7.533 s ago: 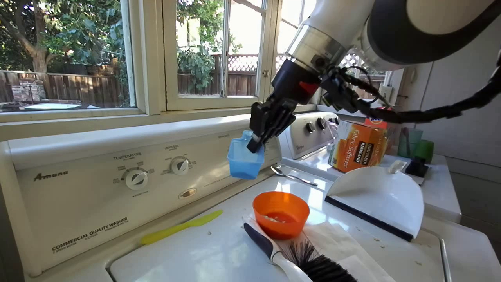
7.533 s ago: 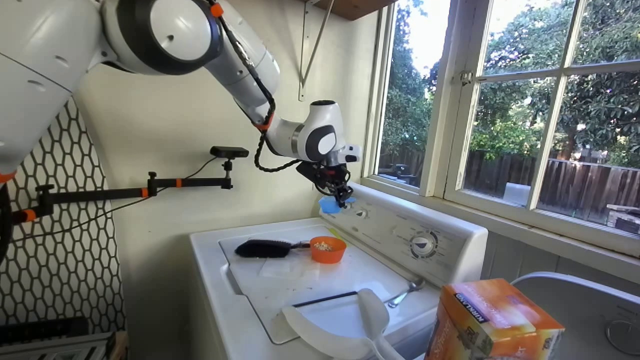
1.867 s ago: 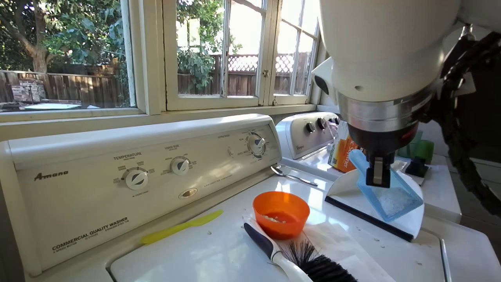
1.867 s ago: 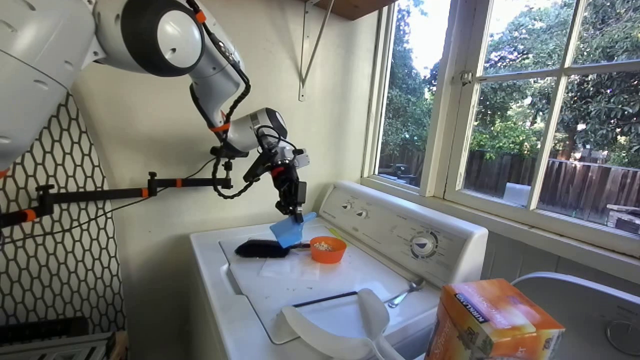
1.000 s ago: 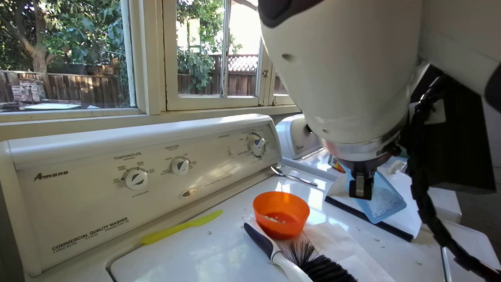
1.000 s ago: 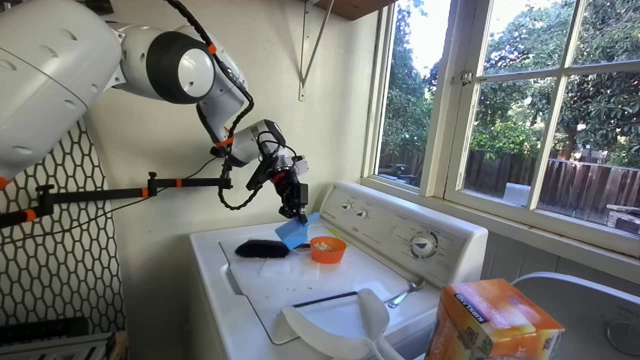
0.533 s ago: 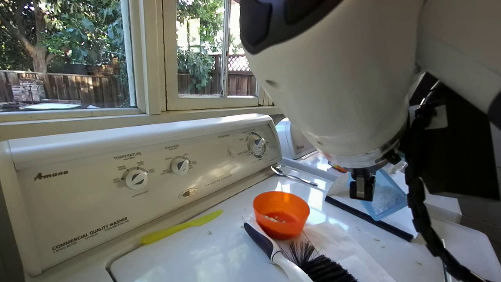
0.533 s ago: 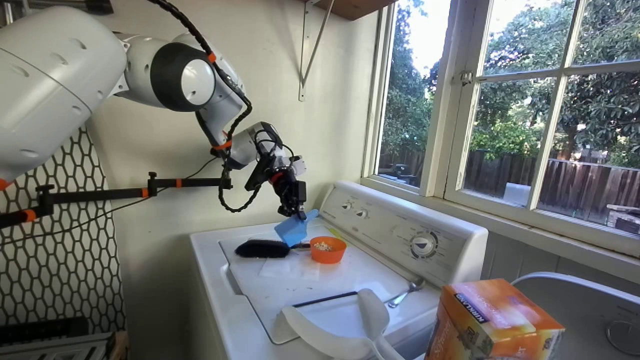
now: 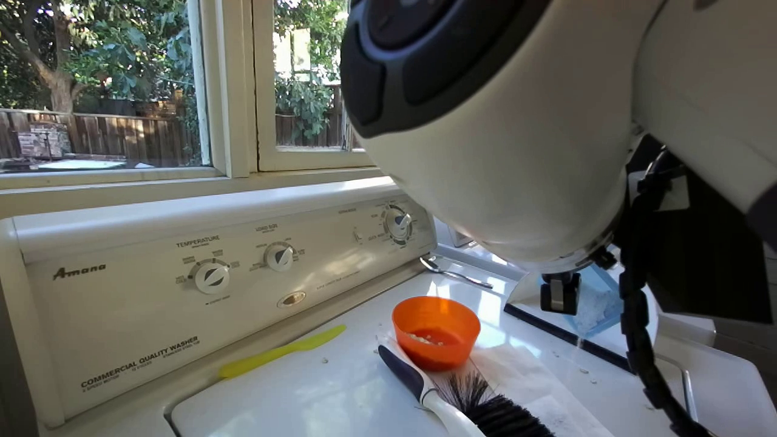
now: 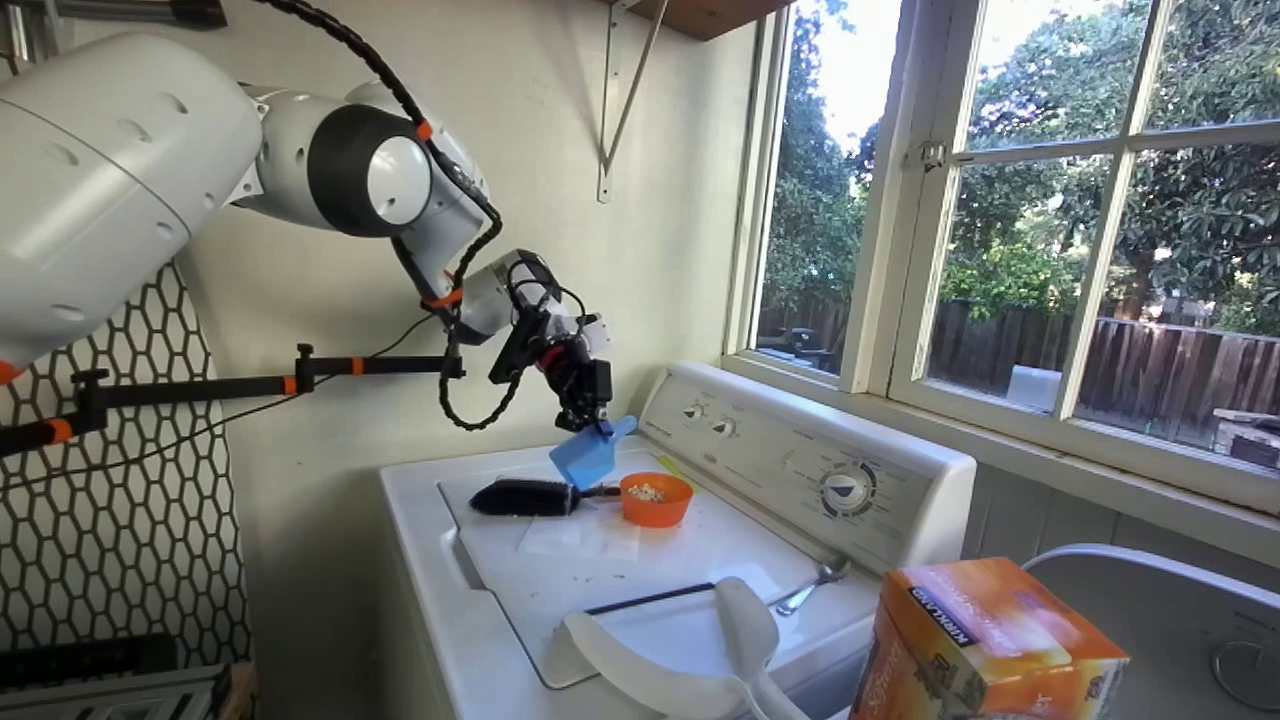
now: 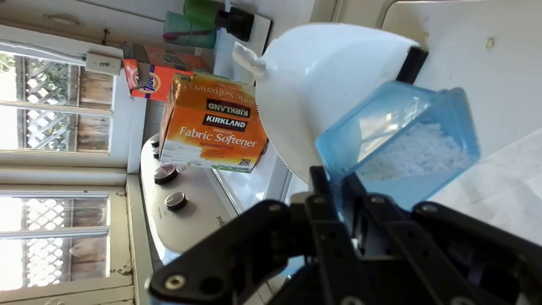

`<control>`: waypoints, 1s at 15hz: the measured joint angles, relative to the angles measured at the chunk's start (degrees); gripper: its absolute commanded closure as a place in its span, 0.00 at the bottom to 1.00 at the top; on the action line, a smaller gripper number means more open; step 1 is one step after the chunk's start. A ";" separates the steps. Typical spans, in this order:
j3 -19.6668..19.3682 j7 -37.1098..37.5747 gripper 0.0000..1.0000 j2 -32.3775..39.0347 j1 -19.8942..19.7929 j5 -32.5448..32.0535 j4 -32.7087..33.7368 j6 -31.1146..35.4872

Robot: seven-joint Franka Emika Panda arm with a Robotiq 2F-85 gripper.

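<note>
Blue scoop (image 11: 398, 186) (white contents (image 11: 419, 152) indistinct), handle (image 11: 337, 194) mostly hidden in the 2-fingered gripper (image 11: 337, 180).

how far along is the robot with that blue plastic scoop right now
Done, apparently: the translucent blue plastic scoop is loaded with white grains and held above the glossy white washer lid.
In hand: the black two-fingered gripper is clamped on the scoop near its handle, holding it tilted.
Left, probably: emptying it, as grains sit inside; pale crumbs also lie on the lid, unswept.
</note>
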 measured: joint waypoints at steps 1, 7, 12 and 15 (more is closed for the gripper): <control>-0.05 -0.24 0.97 0.22 0.09 -0.21 0.26 -0.17; -0.76 -0.82 0.97 1.02 0.65 -0.86 1.18 -1.07; -1.33 -1.44 0.97 1.67 1.23 -1.64 2.20 -2.19; -1.47 -1.48 0.97 1.88 1.43 -2.21 2.48 -2.99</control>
